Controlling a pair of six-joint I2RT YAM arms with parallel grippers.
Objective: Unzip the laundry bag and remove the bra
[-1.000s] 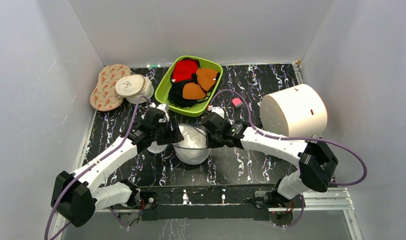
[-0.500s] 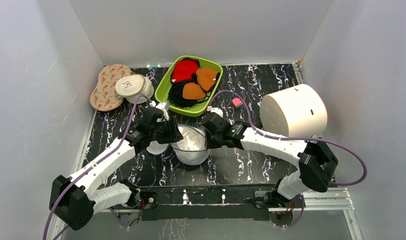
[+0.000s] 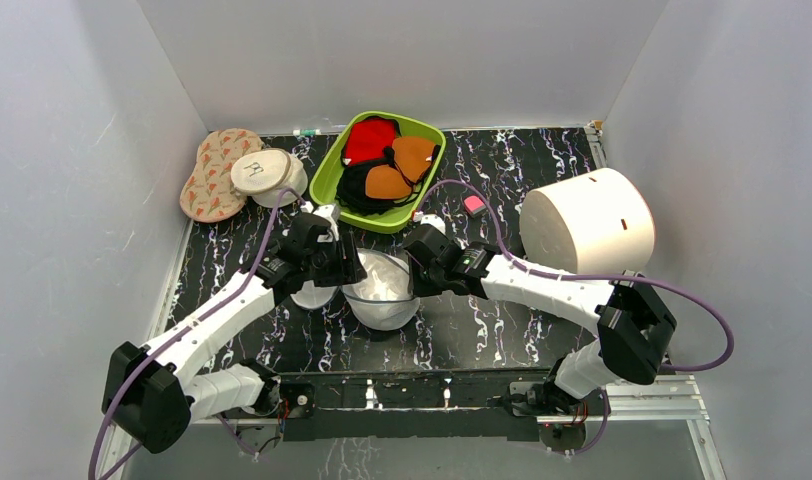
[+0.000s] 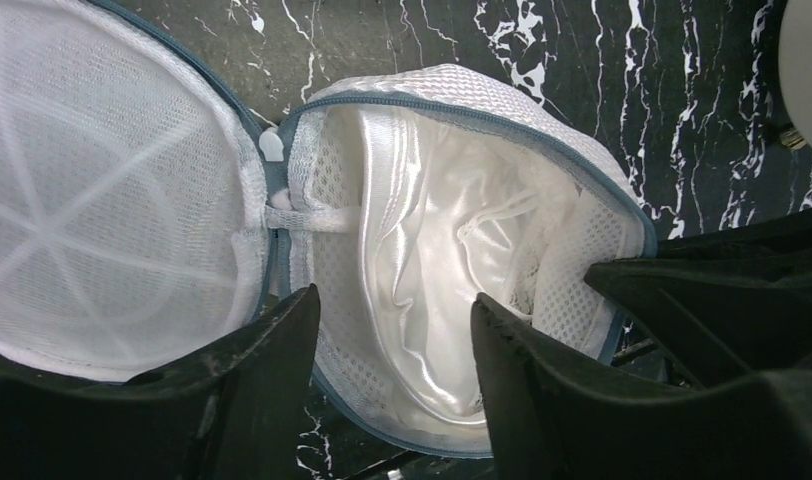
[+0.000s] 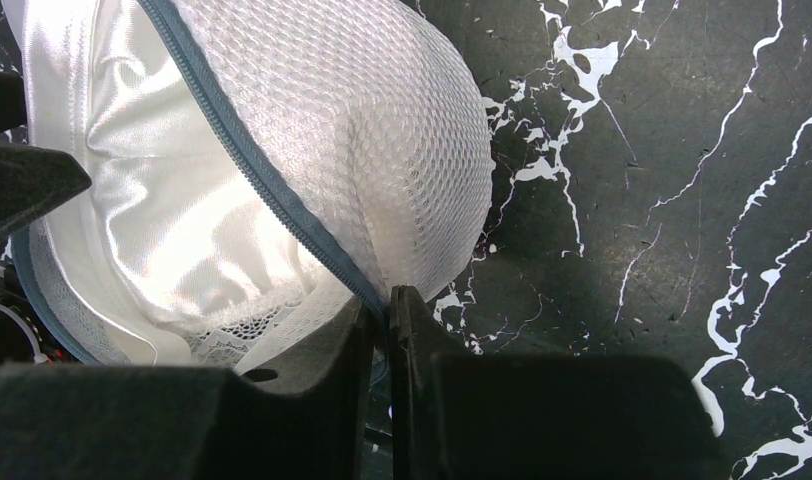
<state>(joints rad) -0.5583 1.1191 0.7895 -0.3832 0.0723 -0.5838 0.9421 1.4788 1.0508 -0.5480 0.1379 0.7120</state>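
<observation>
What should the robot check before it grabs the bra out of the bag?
1. The laundry bag is unzipped and lying open: ok.
2. The bra shows inside the open half: ok.
3. The left gripper is open over the bra: ok.
4. The right gripper is pinching the laundry bag at its zipper edge to hold it: ok.
5. The left gripper's fingers touch the bra: cannot tell.
</observation>
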